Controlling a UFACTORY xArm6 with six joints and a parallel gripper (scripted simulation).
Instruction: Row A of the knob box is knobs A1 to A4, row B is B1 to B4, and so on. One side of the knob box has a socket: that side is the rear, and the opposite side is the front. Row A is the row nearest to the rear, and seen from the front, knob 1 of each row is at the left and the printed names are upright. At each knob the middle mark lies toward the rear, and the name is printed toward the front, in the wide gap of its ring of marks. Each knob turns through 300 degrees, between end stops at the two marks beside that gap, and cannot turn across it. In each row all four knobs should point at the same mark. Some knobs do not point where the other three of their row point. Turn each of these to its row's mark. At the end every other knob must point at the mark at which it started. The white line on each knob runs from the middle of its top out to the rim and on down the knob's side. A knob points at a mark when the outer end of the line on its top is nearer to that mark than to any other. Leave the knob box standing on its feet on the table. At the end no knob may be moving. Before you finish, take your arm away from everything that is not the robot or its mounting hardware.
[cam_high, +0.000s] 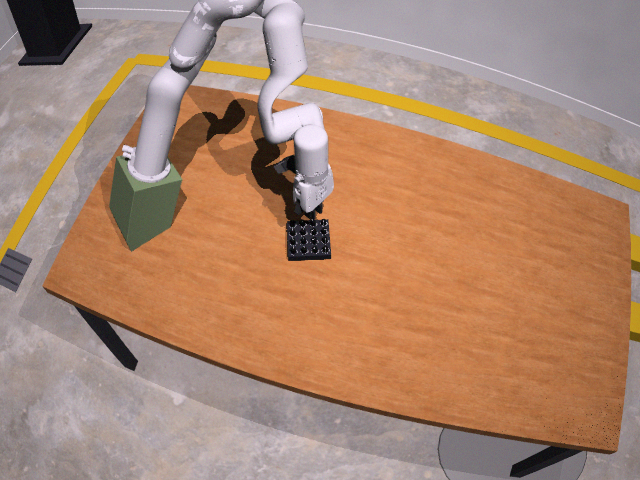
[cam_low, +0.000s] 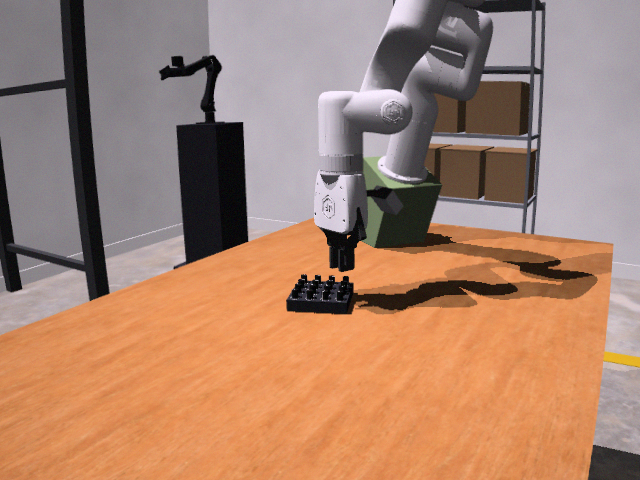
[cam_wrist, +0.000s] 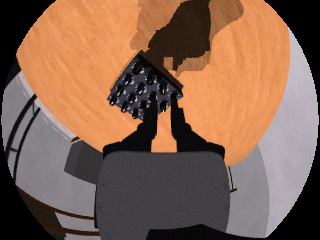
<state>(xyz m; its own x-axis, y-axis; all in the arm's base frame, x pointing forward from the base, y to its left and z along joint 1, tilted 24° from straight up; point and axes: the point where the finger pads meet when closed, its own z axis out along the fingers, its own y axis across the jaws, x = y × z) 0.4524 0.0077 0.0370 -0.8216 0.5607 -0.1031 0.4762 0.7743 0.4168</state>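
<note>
The black knob box (cam_high: 309, 257) (cam_low: 319, 305) (cam_wrist: 142, 76) stands flat on the table, with rows of small black knobs on top. In the wrist view it appears turned diagonally, and the fingers hide part of its near side. White marks show around the knobs, but the names and line directions are too small to read. My gripper (cam_high: 311, 213) (cam_low: 341, 267) (cam_wrist: 164, 106) points down, with its tips a little above the knobs, near the box edge closest to the arm's wrist in the top view. The fingers are open by a narrow gap, with nothing between them.
The wooden table (cam_high: 439, 268) (cam_low: 310, 392) extends around the box. The green base block (cam_high: 152, 209) (cam_low: 403, 217) carries the arm at one end of the table. The arm's shadow lies on the table beside the box.
</note>
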